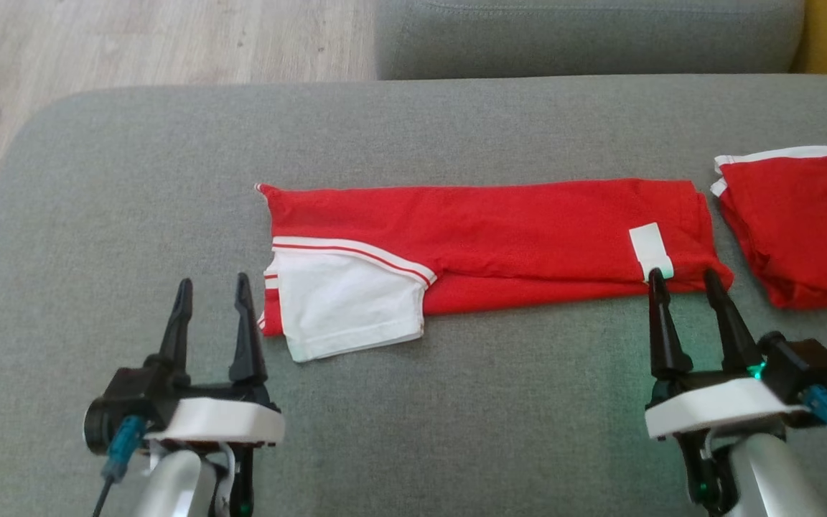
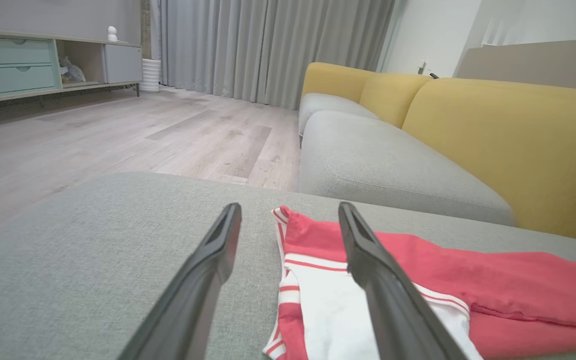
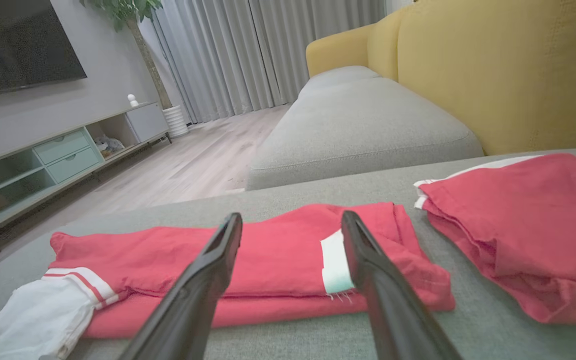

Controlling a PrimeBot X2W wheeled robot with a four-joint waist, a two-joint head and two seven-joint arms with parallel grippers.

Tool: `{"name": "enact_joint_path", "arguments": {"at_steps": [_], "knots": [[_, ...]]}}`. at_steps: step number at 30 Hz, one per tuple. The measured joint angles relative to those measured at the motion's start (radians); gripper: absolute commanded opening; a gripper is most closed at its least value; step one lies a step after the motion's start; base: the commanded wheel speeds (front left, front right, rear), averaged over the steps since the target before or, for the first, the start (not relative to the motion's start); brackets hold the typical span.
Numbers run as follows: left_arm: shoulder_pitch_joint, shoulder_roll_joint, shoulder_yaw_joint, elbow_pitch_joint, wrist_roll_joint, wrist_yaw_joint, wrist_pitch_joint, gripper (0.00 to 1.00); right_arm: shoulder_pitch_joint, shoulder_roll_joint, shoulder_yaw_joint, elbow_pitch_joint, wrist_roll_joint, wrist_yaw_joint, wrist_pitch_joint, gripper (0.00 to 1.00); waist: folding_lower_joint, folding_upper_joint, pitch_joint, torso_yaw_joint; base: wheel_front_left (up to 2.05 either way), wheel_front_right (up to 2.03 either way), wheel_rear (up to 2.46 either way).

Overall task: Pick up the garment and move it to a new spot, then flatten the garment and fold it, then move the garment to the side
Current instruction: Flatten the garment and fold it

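A red garment with a white sleeve and white stripes lies folded into a long band across the grey cushion. It also appears in the left wrist view as the garment and in the right wrist view as the garment. My left gripper stands open just left of the white sleeve, with nothing between its fingers. At the garment's right near corner my right gripper is open, its tips touching the hem by a white label.
A second red garment with white trim lies folded at the right edge of the cushion, close to my right gripper. Another grey seat and a yellow backrest lie beyond. Wooden floor borders the cushion's far left.
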Motion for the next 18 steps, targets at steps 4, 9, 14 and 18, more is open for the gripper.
{"name": "enact_joint_path", "arguments": {"at_steps": [4,9,14,18], "knots": [[-0.002,-0.028,0.034,0.006,0.055,-0.054,0.000,1.00,-0.008,0.001,0.006,-0.008,-0.004,0.000,0.000,1.00,0.0000,0.0000,0.016,0.002,0.00,0.00,0.00],[-0.029,-0.053,0.064,0.013,0.098,-0.097,0.000,1.00,-0.062,0.004,-0.024,0.058,-0.064,0.000,0.000,1.00,0.0001,0.0000,0.051,0.008,0.00,0.00,0.00],[-0.063,-0.068,0.080,0.017,0.122,-0.123,0.000,1.00,-0.185,0.005,-0.142,0.163,-0.128,0.000,0.026,1.00,0.0002,0.0000,0.093,0.016,0.00,0.00,0.00],[-0.080,-0.072,0.085,0.027,0.131,-0.138,0.000,1.00,-0.251,0.005,-0.249,0.261,-0.167,0.000,0.054,1.00,0.0003,0.0000,0.121,0.026,0.00,0.00,0.00]]}}
